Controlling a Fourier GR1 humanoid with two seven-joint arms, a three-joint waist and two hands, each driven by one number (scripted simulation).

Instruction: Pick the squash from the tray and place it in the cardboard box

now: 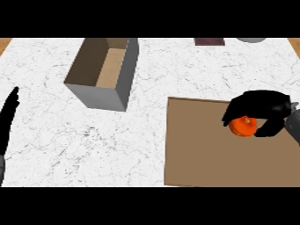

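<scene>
An orange squash (242,126) sits at the upper right of the flat brown tray (210,158). My right hand (259,107) is curled over it from above, thumb and fingers on either side, hiding its top. The open cardboard box (103,72) stands on the counter to the upper left of the tray, grey outside and tan inside. At the left edge my left hand (1,123) rests with fingers straight and pointing up.
The white marble counter (61,149) lies between the box and the tray. A dark purplish object (210,41) and a grey round object (251,40) peek in at the counter's far edge. Wooden floor shows at both upper corners.
</scene>
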